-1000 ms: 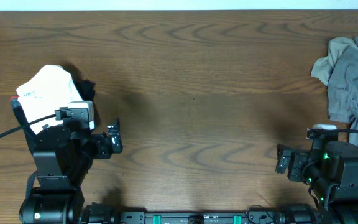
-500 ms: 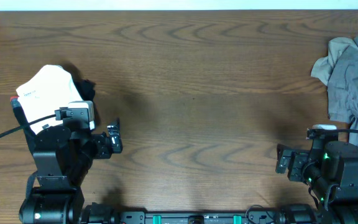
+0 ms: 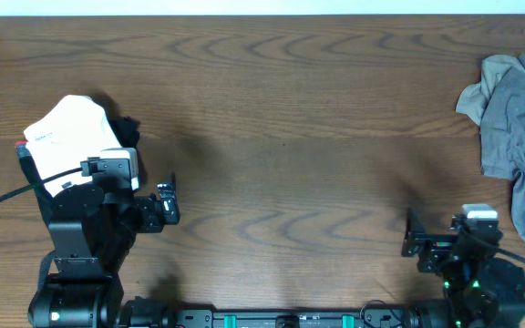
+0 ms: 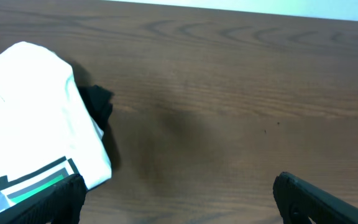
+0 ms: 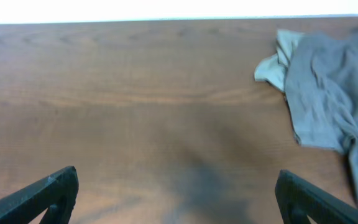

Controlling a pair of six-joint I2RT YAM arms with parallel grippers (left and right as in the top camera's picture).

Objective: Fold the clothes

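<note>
A folded white T-shirt (image 3: 71,132) lies at the table's left, over a dark garment (image 3: 128,130). In the left wrist view the white T-shirt (image 4: 36,112) shows a green-and-white patch (image 4: 33,182) by the left finger, and the dark garment (image 4: 98,102) peeks out on its right. A crumpled grey garment (image 3: 513,137) lies at the far right and also shows in the right wrist view (image 5: 328,87). My left gripper (image 3: 166,202) (image 4: 179,202) is open and empty just right of the white T-shirt. My right gripper (image 3: 415,241) (image 5: 178,199) is open over bare wood, left of the grey garment.
The wooden table (image 3: 290,118) runs between the two piles. Its far edge (image 3: 262,15) meets a pale wall. The arm bases (image 3: 281,319) stand along the front edge. A black cable (image 3: 7,200) trails off to the left.
My right arm has drawn back toward the front edge, which uncovers more of the grey garment. The left arm and the clothes have not moved.
</note>
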